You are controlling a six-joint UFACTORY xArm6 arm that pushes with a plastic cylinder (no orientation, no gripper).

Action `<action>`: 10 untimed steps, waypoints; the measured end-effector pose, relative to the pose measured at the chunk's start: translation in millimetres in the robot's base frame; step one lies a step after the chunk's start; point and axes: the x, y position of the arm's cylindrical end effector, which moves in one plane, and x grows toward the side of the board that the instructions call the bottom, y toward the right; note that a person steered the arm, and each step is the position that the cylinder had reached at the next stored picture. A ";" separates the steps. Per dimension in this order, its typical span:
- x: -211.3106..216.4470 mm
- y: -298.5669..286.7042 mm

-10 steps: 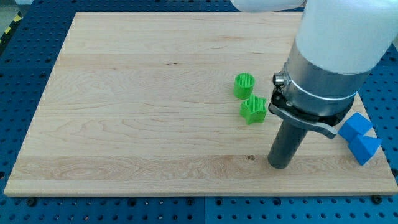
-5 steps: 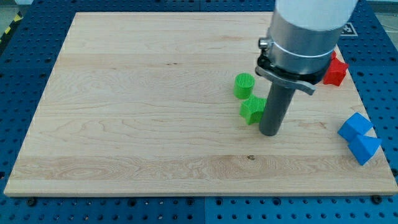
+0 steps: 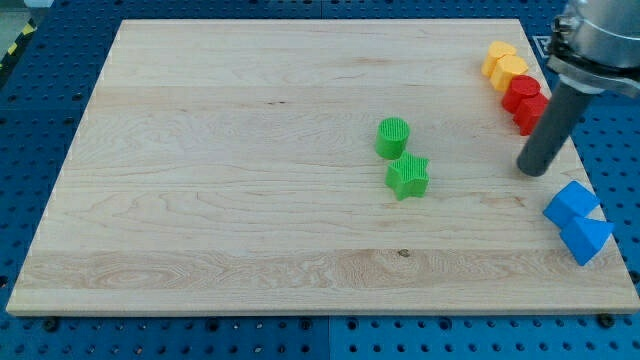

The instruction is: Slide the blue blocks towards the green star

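Two blue blocks sit at the view's lower right, touching each other near the desk's right edge — the upper blue block (image 3: 572, 201) looks cube-like, and the lower blue block (image 3: 587, 239) has a wedge-like, angled face. Both are matte with crisp edges. The green star (image 3: 407, 176) lies well apart from them toward the view's left, near the middle of the board, its top finely ribbed. Just above it, almost touching, stands a green cylinder (image 3: 393, 137) with the same ribbed top.

My tip (image 3: 535, 171) rests on the wood just above the blue pair and apart from them, between them and the red blocks (image 3: 526, 102). The rod is dark, smooth and round; there is no gripper on it, so nothing is clasped.

The red blocks and the yellow blocks (image 3: 504, 64) form a slanting row at the view's upper right — shapes hard to make out. The desk (image 3: 220, 170) is pale wood with long horizontal grain.
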 end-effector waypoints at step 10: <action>51.8 -0.2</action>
